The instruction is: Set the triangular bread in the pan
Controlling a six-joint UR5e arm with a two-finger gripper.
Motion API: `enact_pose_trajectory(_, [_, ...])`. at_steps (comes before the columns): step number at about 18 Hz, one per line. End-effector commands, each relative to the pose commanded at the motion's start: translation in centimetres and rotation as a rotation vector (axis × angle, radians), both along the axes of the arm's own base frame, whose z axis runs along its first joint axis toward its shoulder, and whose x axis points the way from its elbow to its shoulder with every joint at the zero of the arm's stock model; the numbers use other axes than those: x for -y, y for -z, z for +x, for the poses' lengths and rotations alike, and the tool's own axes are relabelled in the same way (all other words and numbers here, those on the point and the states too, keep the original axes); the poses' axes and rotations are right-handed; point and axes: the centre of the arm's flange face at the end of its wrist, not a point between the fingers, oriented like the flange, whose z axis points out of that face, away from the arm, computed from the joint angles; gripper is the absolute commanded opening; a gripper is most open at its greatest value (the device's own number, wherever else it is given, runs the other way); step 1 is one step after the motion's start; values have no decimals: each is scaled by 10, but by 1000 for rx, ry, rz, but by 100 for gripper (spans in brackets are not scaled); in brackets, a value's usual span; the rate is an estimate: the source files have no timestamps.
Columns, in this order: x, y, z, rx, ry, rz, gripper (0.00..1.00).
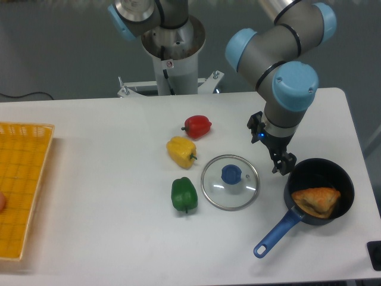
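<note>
Triangular bread (316, 201): it lay inside the pan, toward the pan's front side, a golden-brown wedge resting flat on the black floor, near the right edge of the desk
Pan (302, 181): a small black saucepan with deep walls, its blue handle (275, 232) running out toward the front edge of the desk
My gripper (281, 164): it hung just off the pan's left rim, between the pan and the glass lid (230, 182), carrying nothing; the jaws stood fully open
How the bread would handle: I judged it light and soft, a crust that would dent or flake under a hard squeeze, so a gentle pinch only
Where I would hold it: across the two long flat faces near the thick middle, not at the thin pointed tip, which looked likeliest to crumble
Access: the deep walls would crowd my fingers, so I would come straight down from above
Task standing: the bread sat in the pan, so I judged the placing done
Neighbours: yellow pepper (180, 151), red pepper (197, 126) and green pepper (184, 194) lay mid-desk, well apart from the pan
</note>
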Motion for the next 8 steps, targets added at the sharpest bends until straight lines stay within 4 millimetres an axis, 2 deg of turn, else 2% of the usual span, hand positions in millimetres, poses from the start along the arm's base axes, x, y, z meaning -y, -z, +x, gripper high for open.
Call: enact_pose_trajectory(8, [2, 4, 0, -4, 3, -14, 100])
